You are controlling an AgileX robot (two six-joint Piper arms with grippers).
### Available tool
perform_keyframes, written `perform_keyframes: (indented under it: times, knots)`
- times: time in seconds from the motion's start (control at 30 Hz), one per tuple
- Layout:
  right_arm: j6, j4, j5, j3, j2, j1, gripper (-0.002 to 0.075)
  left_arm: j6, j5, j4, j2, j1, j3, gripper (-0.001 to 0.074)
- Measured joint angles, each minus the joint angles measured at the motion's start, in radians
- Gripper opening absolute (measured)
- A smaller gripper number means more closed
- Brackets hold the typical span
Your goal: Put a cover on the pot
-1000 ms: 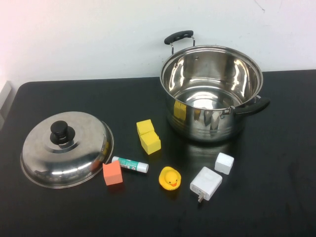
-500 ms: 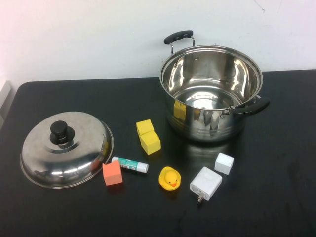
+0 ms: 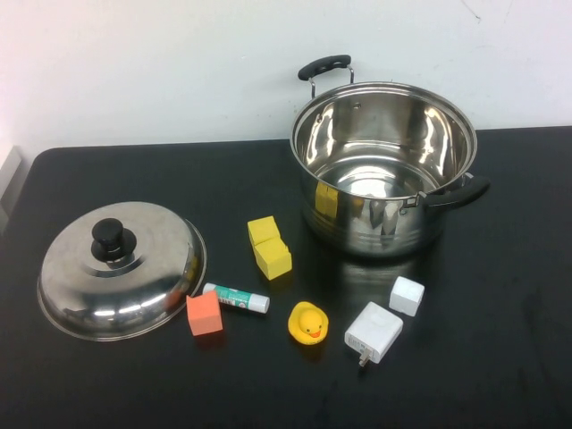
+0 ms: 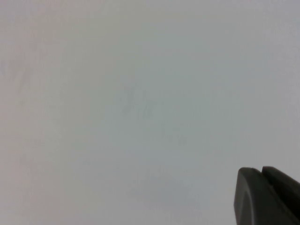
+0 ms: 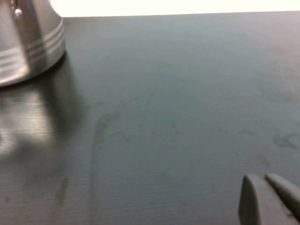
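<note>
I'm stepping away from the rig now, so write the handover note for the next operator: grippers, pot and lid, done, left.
Left gripper: only a dark tip shows in its wrist view, facing a blank pale surface; absent from the high view.
Right gripper: raised, facing the bare black table and the pot's base; holding nothing visible.
Large shiny stainless-steel pot: upright, open, empty, at the table's far right.
Domed steel lid with black knob: knob up on the table's near left, apart from the pot.
Done: nothing.
Left: grasp the lid, carry it over, seat it on the pot.
</note>
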Motion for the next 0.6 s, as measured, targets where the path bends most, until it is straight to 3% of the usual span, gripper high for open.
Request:
perform_keyframes:
  times: [0.2, 0.37, 0.6]
  knots:
    - [0.0, 0.0, 0.0, 0.0, 0.0, 0.0, -0.0002, 0.002, -0.079, 0.0, 0.322, 0.0, 0.0, -0.0002]
    - [0.0, 0.0, 0.0, 0.0, 0.0, 0.0, -0.0002, 0.01, -0.258, 0.014, 0.601, 0.0, 0.0, -0.0001]
    - [0.0, 0.0, 0.0, 0.0, 0.0, 0.0, -0.0002, -0.077, -0.406, 0.353, 0.84, 0.0, 0.0, -0.0001]
